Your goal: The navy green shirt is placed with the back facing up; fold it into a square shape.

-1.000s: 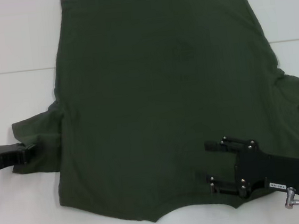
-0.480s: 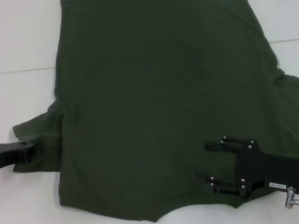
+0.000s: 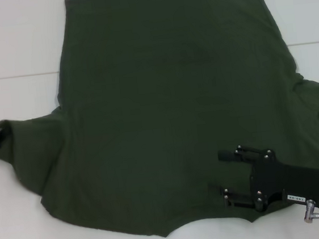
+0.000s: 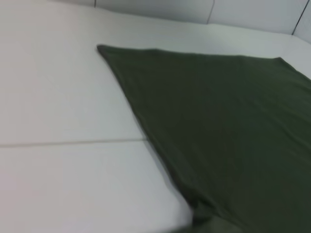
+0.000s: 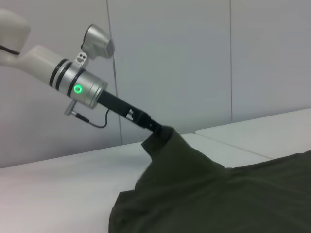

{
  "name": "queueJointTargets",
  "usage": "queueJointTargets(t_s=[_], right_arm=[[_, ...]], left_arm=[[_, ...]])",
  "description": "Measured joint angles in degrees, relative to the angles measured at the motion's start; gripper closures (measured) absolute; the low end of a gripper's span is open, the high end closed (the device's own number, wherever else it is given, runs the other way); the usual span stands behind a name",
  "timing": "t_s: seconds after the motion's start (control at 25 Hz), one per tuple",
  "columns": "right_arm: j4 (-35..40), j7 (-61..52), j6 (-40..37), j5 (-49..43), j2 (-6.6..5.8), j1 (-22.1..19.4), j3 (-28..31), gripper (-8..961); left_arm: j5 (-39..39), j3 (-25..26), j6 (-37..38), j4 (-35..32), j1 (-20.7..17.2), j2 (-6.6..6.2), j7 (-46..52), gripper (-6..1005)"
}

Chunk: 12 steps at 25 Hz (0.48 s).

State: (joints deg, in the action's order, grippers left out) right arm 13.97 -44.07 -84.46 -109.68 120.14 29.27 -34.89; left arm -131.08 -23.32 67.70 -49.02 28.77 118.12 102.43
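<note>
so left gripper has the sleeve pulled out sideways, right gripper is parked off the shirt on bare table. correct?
Not quite. In the head view the right gripper sits over the navy green shirt near its lower hem, not on bare table. The left gripper does hold the sleeve, pulled outward.

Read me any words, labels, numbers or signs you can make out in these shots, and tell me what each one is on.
No text can be read.
Right gripper: a small white label on its black body, too small to read.
Left gripper: a small white mark on its black stem, too blurred to read; a green ring light on the wrist, not text.
Navy green shirt: plain back, no print showing.
</note>
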Motion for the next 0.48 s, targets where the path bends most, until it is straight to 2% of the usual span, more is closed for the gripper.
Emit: queueJointTargets(t_s=[0.2,0.48], right_arm=[[0.0,0.0,-0.1,0.0,0.0,0.0,0.0,179],[0.0,-0.1,-0.1,0.0,0.0,0.0,0.0,178]], left_arm=[[-1.1,-2.0,1.8,-1.6,1.2,-0.37,3.6,980],[-2.2,-10.4,5.7,-5.4,2.3,-0.17,18.6,980]])
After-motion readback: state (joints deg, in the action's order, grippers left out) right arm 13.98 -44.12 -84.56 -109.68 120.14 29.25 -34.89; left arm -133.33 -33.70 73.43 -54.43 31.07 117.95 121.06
